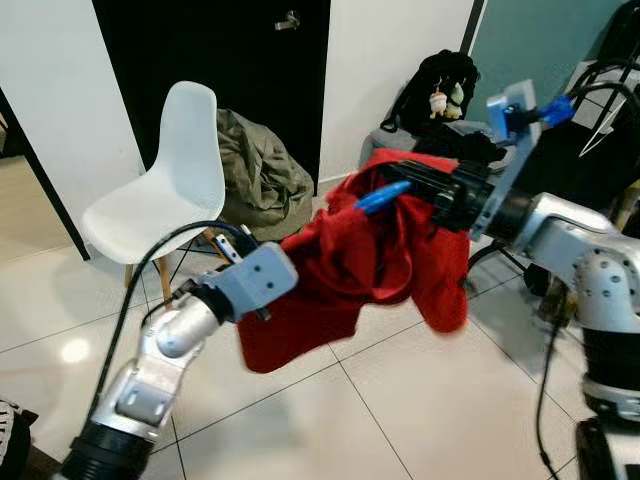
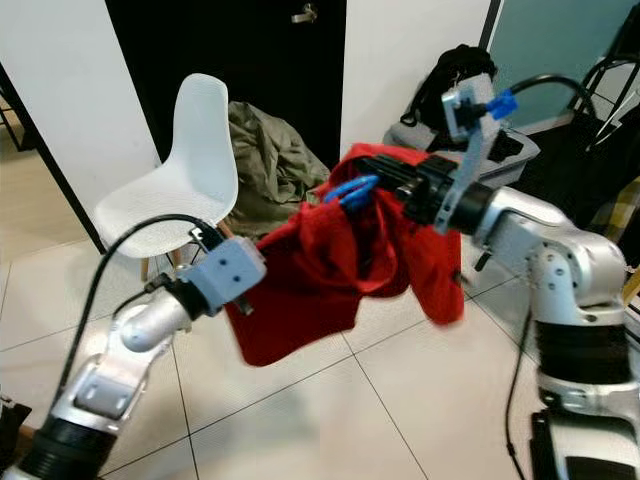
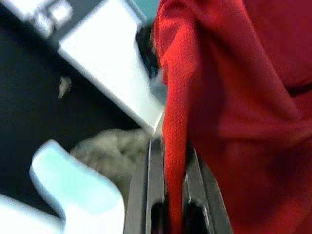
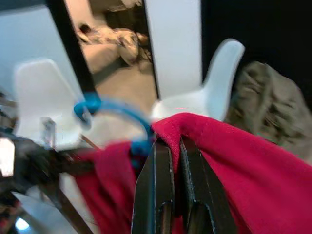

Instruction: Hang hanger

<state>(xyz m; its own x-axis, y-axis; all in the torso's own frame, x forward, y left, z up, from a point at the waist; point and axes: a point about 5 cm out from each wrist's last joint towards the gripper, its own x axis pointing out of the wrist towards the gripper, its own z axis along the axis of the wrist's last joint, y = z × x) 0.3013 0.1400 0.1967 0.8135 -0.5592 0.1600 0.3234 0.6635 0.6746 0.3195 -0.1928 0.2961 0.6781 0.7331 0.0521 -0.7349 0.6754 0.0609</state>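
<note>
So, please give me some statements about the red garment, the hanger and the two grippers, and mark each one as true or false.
1. Both grippers hold the red garment up above the floor. True.
2. The left gripper is open and apart from the cloth. False: its fingers are shut on a fold of the red garment.
3. The hanger is blue. True.
4. The white chair stands to the robot's right. False: it stands to the left, before the dark doorway.
5. The right gripper pinches the garment close to the hanger. True.
6. The garment lies on the tiled floor. False: it hangs in the air.
</note>
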